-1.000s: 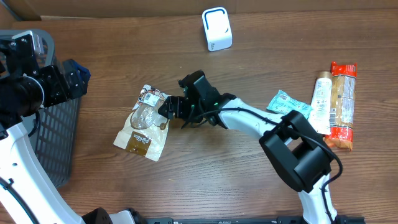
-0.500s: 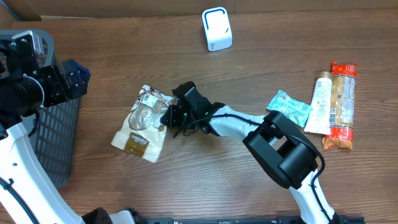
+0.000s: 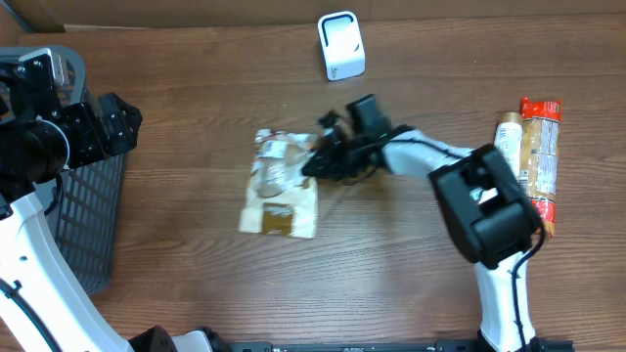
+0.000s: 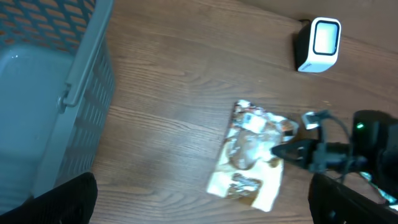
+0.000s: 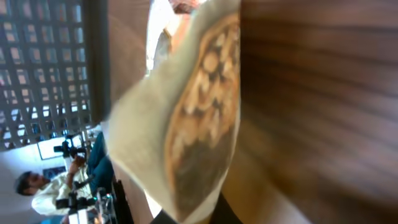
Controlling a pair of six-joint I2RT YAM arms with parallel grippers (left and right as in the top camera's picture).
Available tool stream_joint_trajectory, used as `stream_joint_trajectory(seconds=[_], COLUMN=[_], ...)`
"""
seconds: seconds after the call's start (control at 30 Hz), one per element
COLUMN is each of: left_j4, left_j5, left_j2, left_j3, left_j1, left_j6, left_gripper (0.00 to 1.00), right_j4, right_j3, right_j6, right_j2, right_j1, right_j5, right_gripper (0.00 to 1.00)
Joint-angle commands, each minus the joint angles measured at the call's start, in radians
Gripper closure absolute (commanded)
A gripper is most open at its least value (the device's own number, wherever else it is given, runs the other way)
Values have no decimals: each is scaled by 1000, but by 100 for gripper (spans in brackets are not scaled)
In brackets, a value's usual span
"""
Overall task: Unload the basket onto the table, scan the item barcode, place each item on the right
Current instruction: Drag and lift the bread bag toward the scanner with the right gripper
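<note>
Brown and white, the snack pouch (image 3: 281, 186) is near the middle of the counter (image 3: 176, 284). The right jaws are closed on its edge at the 3 o'clock side, with the right arm (image 3: 430, 156) reaching in from 3 o'clock. In the right wrist view the pouch fills the picture from very close and looks pinched at the fingertips, so we judge that the grip is made. Whether the pouch lies fully on the wood or is raised a little, we cannot tell. The left jaws stand wide open and hold nothing; they are at 9 o'clock, by the mesh basket (image 3: 93, 225). The white scanner (image 3: 340, 45) stands at 12 o'clock on the counter, roughly at 1 o'clock from the pouch and well apart from it. As we read it, the picking is done but the scanning itself is not: the pouch must be carried toward the scanner and turned so that its barcode faces the window. We cannot find the barcode in any view; a pale label shows at the 12 o'clock end of the pouch, but it is too small to read. Other goods, a pale tube (image 3: 507, 156) and a red packet (image 3: 540, 166), lie at 3 o'clock, touching each other, away from both pairs of jaws.
</note>
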Motion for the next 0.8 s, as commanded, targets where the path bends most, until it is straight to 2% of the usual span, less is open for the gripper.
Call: stream_joint_trajectory(seconds=[0.0, 0.03, 0.07, 0.13, 0.2, 0.33, 0.47, 0.53, 0.57, 0.7, 0.77], left_j4=[2, 2, 2, 2, 2, 2, 2, 2, 2, 2, 2], left_j5=[11, 11, 10, 11, 10, 11, 11, 11, 11, 11, 11], left_j2=[5, 5, 5, 5, 5, 5, 5, 5, 5, 5, 5], left_j3=[1, 1, 1, 1, 1, 1, 1, 1, 1, 1, 1], left_j1=[2, 2, 2, 2, 2, 2, 2, 2, 2, 2, 2], left_j6=[20, 20, 20, 20, 20, 20, 20, 20, 20, 20, 20], left_gripper=[0, 0, 1, 1, 0, 0, 0, 1, 0, 0, 1], right_j4=[-80, -97, -119, -135, -130, -72, 57, 106, 119, 129, 129], right_j3=[-3, -3, -3, -4, -5, -5, -5, -5, -5, -5, -5], right_j6=[-153, -153, -153, -148, -145, -95, 30, 90, 113, 148, 148], right_j2=[-32, -32, -32, -31, -21, 8, 43, 56, 58, 62, 62], right_j1=[-61, -64, -65, -56, -38, 10, 69, 93, 101, 106, 105], right_j5=[-74, -59, -31, 3, 9, 11, 46, 84, 103, 133, 128], right_gripper=[76, 67, 46, 33, 27, 26, 26, 30, 37, 73, 87])
